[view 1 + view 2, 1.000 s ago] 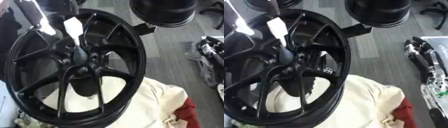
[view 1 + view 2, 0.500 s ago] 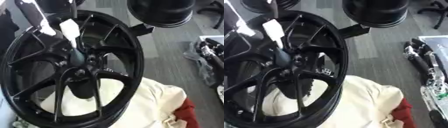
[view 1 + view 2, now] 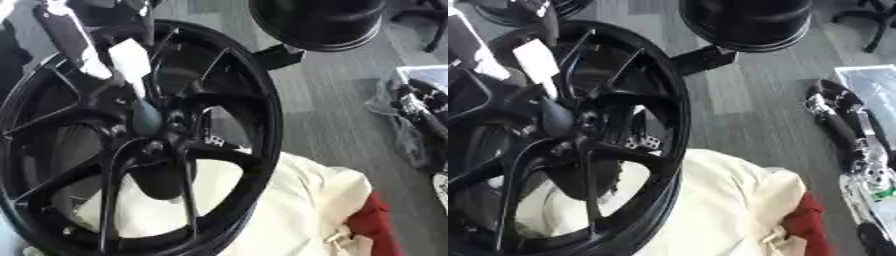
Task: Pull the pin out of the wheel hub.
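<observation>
Black and glossy, the wheel hub (image 3: 140, 145) lies nearly flat, face up, its thin spokes fanning from a dark boss at the centre, its lower rim resting on cream cloth (image 3: 297, 210). My left hand (image 3: 83, 45) comes in from the upper left — I cannot tell how its fingers are set. A pale, flat-sided pin (image 3: 131, 65) slants from that hand down toward the boss; its long axis runs up-left, so that is the pull line as I judge it. My right hand (image 3: 842, 130) is held idle above grey floor, well apart — fingers look relaxed.
</observation>
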